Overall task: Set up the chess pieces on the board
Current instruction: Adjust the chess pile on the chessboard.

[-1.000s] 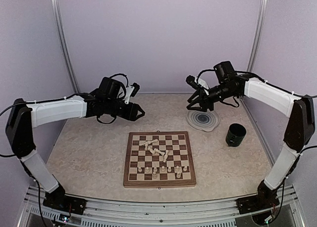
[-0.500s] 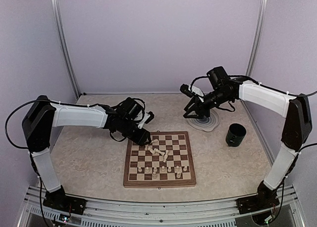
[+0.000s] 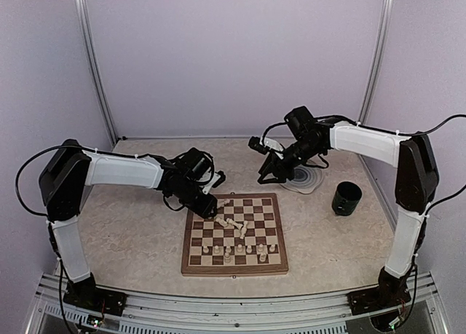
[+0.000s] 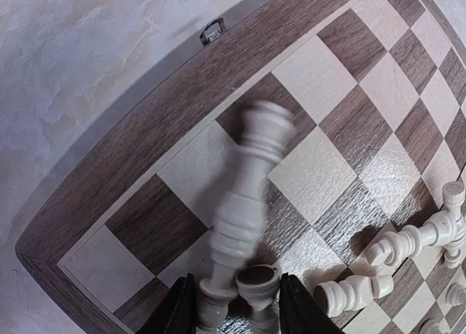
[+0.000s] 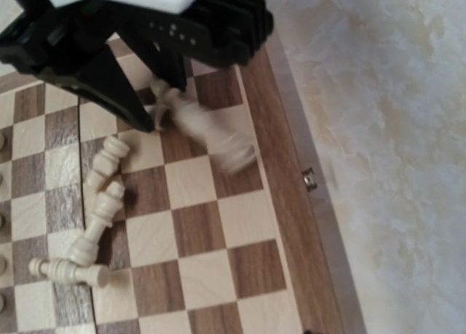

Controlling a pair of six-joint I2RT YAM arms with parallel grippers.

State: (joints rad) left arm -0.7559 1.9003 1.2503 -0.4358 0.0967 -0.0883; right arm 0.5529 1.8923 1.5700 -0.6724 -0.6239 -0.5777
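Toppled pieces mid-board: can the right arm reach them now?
Probably yes. The right gripper hovers by the far edge of the board, nothing between it and the toppled pieces. The left gripper is at the heap's far-left end, so keep right.

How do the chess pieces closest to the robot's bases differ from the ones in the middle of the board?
The front pieces stand upright; the middle pieces lie on their sides. The front pieces are spaced apart; the middle pieces are heaped together. Both are pale cream.
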